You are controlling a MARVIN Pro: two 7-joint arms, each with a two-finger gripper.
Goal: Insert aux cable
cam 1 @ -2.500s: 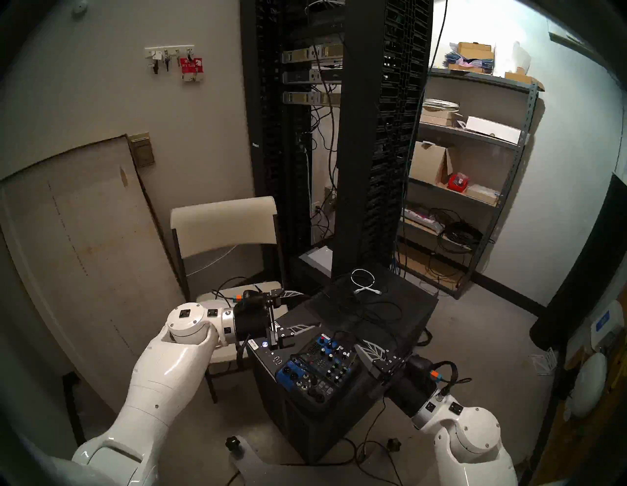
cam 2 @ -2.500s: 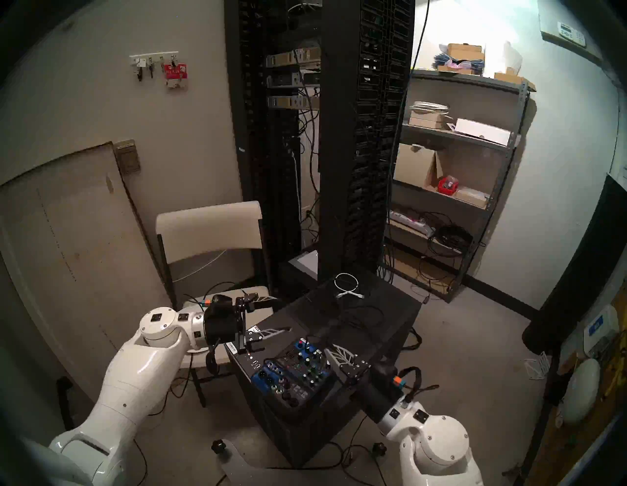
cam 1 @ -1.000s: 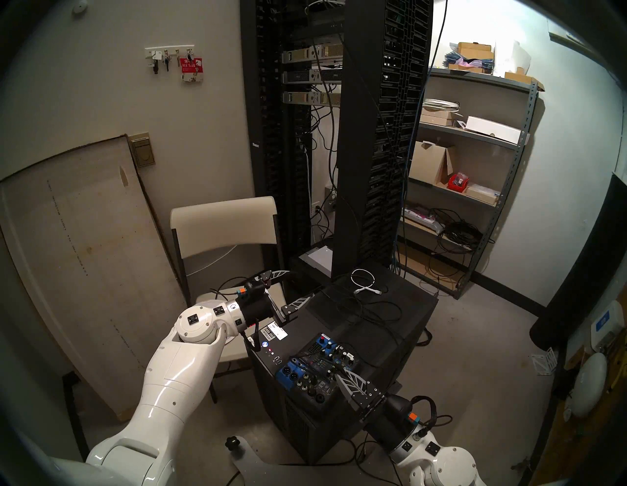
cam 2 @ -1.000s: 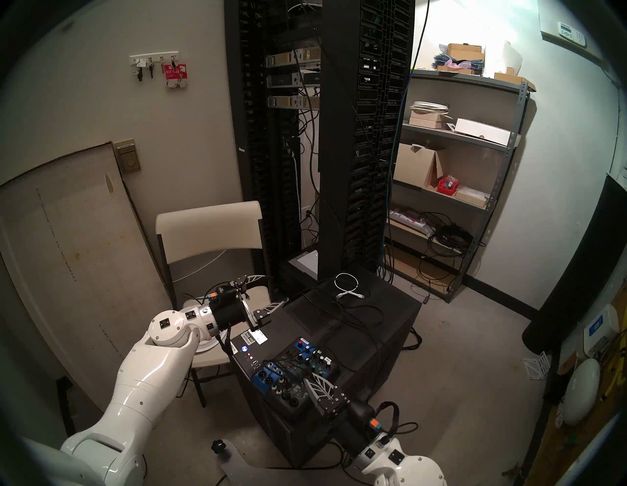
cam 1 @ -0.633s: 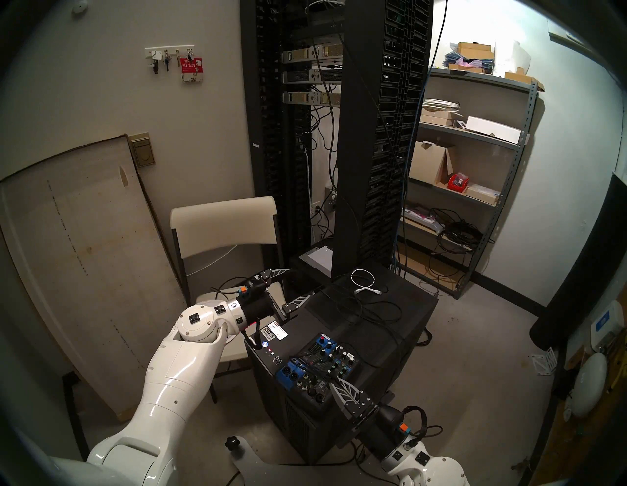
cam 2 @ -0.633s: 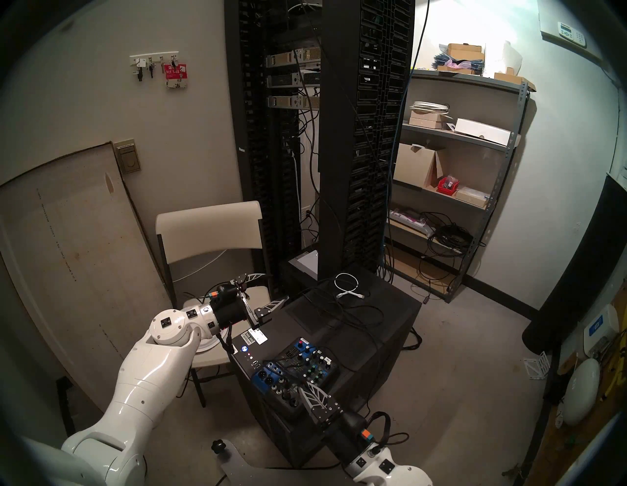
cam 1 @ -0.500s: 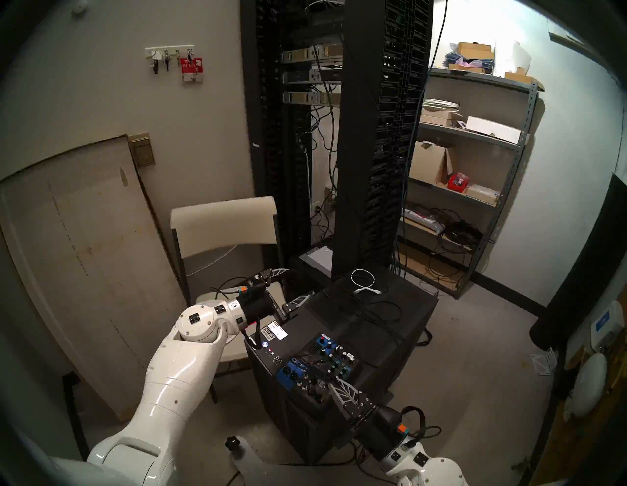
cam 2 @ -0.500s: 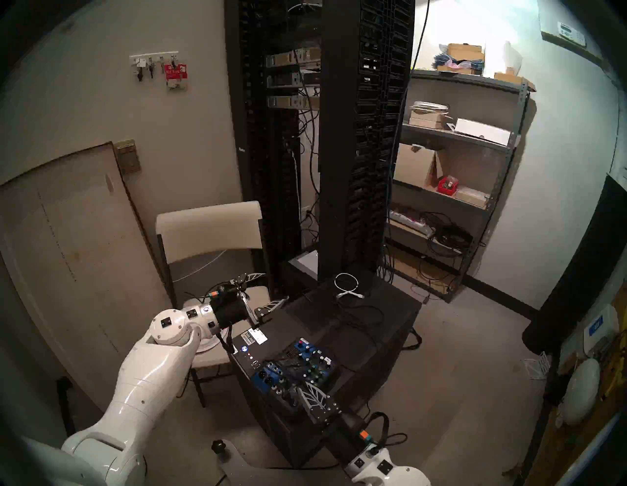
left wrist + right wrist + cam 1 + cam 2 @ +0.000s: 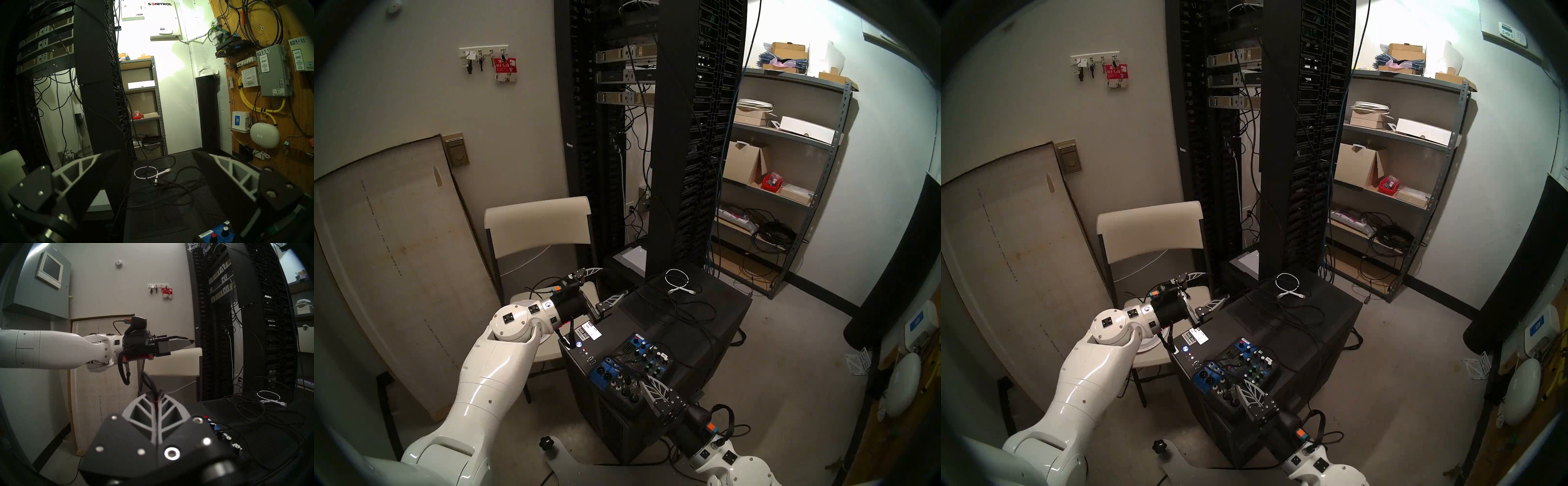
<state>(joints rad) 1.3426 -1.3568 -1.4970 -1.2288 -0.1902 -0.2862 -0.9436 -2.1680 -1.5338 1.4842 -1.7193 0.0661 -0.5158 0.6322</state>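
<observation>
Right gripper [image 9: 157, 396] jaws clamped on the aux cable [image 9: 155, 400], red band showing, at the audio mixer's [image 9: 636, 368] near edge. Left gripper [image 9: 612, 283] jaws wide, empty. Square plug to jack, push slowly.

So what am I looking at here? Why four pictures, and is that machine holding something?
It is a robot with two white arms, each ending in a two-fingered gripper. Two pictures come from cameras on its head, looking down; the other two from a camera on each wrist. In front stands a black cabinet bearing a small blue audio mixer, loose black cables and a coiled white cable. The left gripper is open and empty. The right gripper is shut on the aux cable, right above the mixer.
</observation>
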